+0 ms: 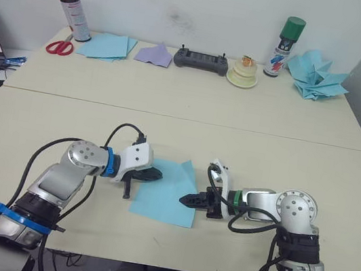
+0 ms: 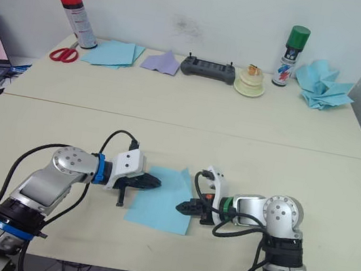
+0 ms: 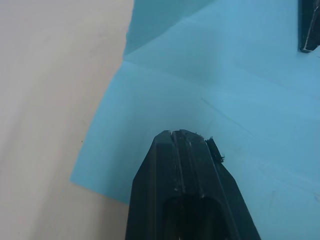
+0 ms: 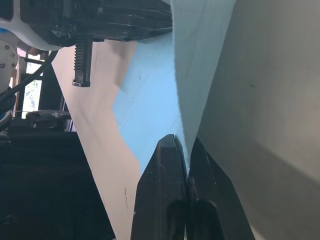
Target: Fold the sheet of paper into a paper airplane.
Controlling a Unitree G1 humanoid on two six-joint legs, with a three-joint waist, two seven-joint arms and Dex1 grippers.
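Currently the thin light-blue sheet of paper point(image 1: 165, 191) lies on the cream counter point(image 1: 235, 137) between both grippers with its right side bent up, the closed left gripper point(image 1: 154, 173) pressing it while the right gripper point(image 1: 187, 199) pinches its edge, so fold slowly, keeping creases aligned.

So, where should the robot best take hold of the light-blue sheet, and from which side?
Probably at the right-hand edge of the sheet of paper, coming in low from the right. Most of the sheet lies on the table, so only an edge gives the fingers something to pinch. The right gripper is already shut on that edge, while the left gripper rests on top.
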